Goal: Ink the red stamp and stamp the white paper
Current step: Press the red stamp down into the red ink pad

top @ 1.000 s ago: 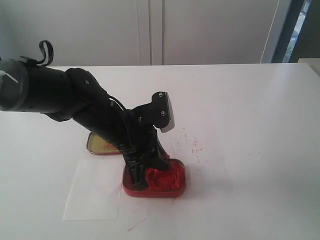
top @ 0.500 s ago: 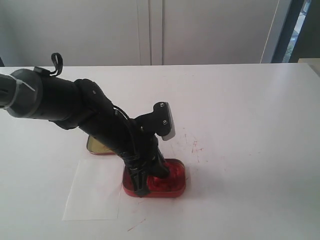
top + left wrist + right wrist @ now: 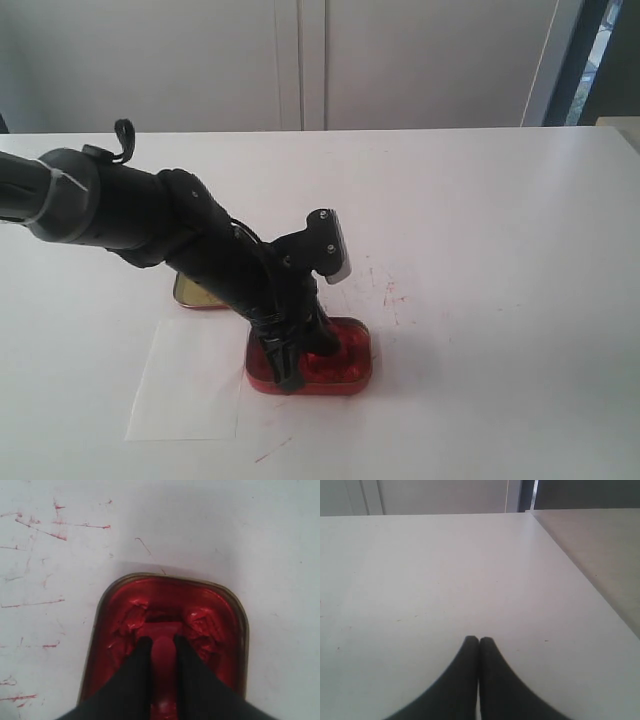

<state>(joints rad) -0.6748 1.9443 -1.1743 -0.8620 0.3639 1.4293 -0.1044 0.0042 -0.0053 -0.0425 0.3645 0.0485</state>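
Red plastic stamp point(image 3: 164, 655) pinched by its narrow handle between the black fingers point(image 3: 137, 670) of the left gripper point(image 3: 160, 642), jaws narrowed onto it. Block base pressed into the churned red paste at the middle of the ink tin point(image 3: 100, 625). Seen from the exterior view, mostly hidden behind the left gripper point(image 3: 298, 358), which dips steeply into the tin point(image 3: 356, 374).

Just beside the tin, on the left of that view, the white paper point(image 3: 185, 385), lying flat, one edge near the tin's wall. Behind the arm, a gold-coloured lid point(image 3: 195, 292), partly covered.

Underneath everything, a white tabletop point(image 3: 480, 250) marked with thin red scribbles point(image 3: 40, 527); loose strokes only, not legible as words.

Well apart, over bare tabletop, the right gripper point(image 3: 479, 641), jaws pressed together and holding nothing.
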